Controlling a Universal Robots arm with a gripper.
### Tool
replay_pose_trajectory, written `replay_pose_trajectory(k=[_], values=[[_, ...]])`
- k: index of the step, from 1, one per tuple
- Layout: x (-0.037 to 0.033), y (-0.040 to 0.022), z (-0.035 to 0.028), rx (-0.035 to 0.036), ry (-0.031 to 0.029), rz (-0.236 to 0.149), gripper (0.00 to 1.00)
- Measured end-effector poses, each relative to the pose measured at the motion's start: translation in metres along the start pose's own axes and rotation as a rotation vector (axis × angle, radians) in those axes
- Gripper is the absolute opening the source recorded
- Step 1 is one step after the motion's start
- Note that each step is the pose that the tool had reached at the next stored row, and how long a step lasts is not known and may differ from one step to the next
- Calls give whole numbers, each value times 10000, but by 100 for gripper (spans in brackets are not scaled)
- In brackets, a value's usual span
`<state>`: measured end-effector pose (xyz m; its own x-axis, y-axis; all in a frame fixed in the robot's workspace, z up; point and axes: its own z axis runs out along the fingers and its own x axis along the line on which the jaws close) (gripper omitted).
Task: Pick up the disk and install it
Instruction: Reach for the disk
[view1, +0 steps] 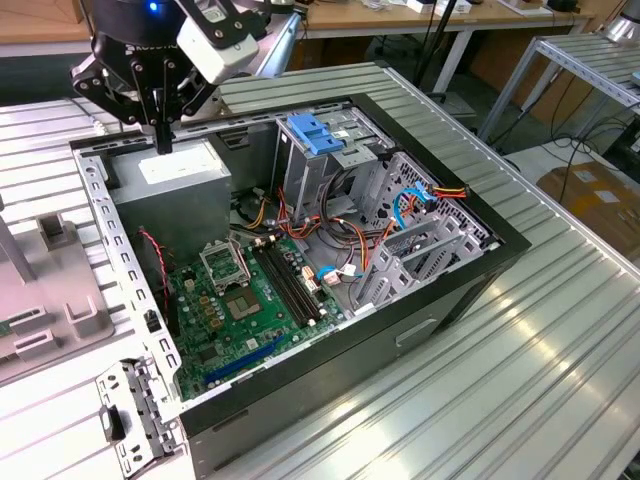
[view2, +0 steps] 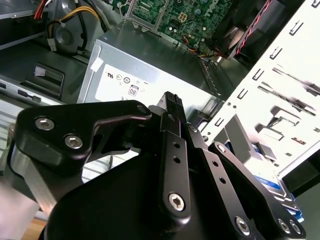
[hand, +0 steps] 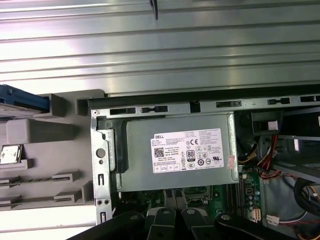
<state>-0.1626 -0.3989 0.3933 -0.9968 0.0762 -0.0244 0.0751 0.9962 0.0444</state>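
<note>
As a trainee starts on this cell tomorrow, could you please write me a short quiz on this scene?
1. True or false: the claw hangs above the power supply.
2. Where is the disk? A: in the claw. B: on the grey holder beside the case. C: inside the case.
3. Fill in: the latch atop the drive cage is ____ in colour.
Key: 1 true; 2 B; 3 blue.
</note>
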Motion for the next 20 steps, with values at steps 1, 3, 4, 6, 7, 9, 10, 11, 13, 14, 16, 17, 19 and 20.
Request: replay_pose_trajectory(k=[1, 3, 4, 6, 7, 9, 10, 11, 13, 14, 16, 17, 19, 20], values=[[4, 0, 0, 0, 0, 0, 11], [16, -1, 0, 0, 0, 0, 11], [20, -2, 0, 0, -1, 0, 11], [29, -2, -1, 0, -1, 0, 11], [38, -3, -1, 0, -1, 0, 11], [49, -4, -1, 0, -1, 1, 11], [55, -4, -1, 0, -1, 1, 11], [63, -5, -2, 0, 0, 1, 11], [76, -6, -2, 0, 0, 0, 11], [81, -6, -3, 1, 0, 0, 11], [90, -7, -2, 0, 0, 0, 11], [93, -7, -3, 0, 0, 0, 11], [100, -7, -3, 1, 0, 0, 11], [104, -8, -3, 0, 0, 0, 11]])
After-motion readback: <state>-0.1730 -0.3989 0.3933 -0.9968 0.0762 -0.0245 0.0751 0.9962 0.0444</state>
